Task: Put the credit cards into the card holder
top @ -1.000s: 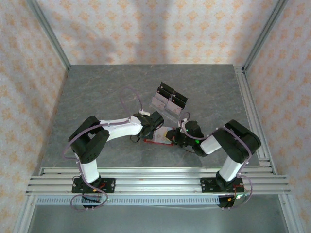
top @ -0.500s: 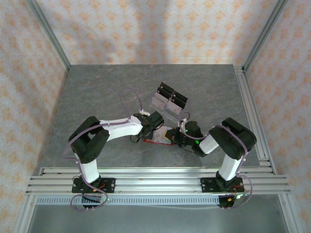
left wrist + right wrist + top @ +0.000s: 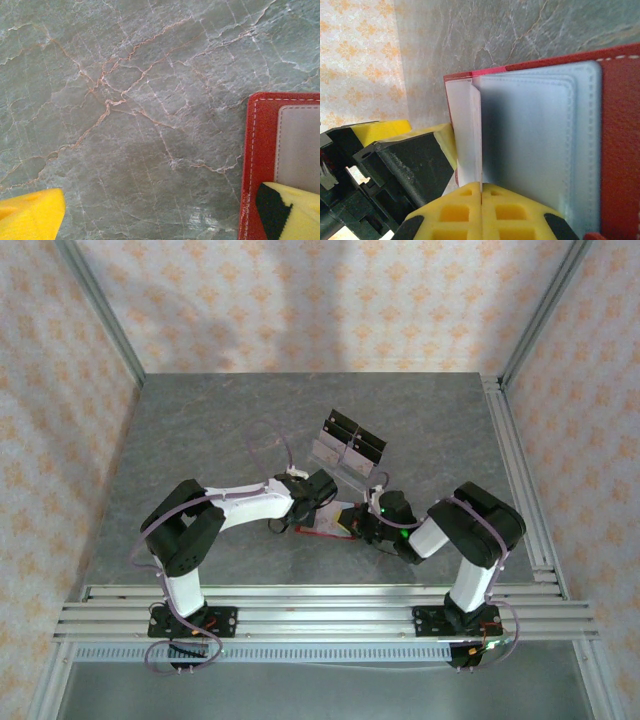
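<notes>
clear stand (image 3: 345,456) with black and pale cards rests on the grey veined table (image 3: 200,430).

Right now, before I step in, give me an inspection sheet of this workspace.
Surface: grey marbled table, flat, no spills seen.
Job's things: red card holder lies open between the grippers; one white credit card is held edge-on at its pale pockets. Other cards: in the clear stand.
Card stand: clear, with black and pale cards, behind the holder.
Grippers: left gripper open wide, one finger over the holder's edge; right gripper shut on the credit card.
Cables: lilac cables loop along both arms.
Surroundings: patterned walls; aluminium rails at the near edge.
</notes>
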### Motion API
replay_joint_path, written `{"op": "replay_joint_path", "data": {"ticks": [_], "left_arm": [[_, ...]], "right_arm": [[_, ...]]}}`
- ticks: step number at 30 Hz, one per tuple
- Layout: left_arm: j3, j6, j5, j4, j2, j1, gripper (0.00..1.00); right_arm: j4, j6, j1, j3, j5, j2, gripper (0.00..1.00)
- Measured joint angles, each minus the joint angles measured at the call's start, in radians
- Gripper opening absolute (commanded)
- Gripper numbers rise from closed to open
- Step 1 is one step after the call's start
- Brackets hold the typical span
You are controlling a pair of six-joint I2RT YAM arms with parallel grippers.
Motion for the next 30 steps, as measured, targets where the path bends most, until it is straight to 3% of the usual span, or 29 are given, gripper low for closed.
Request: {"op": "replay_joint_path", "data": {"ticks": [17, 26, 30], "left_arm": [[0.000, 0.000, 0.000, 0.000, 0.000, 0.000, 1.00], [0.000, -0.003, 0.000, 0.000, 0.000, 0.000, 1.00], [0.000, -0.003, 0.000, -0.001, -0.001, 0.000, 1.00]], "right_arm": [[0.010, 0.000, 0.019, 0.031, 0.006, 0.035, 0.00], [-0.031, -0.011, 0.026, 0.053, 0.005, 0.002, 0.33], [-0.151, -0.037, 0.026, 0.055, 0.026, -0.077, 0.40]]}}
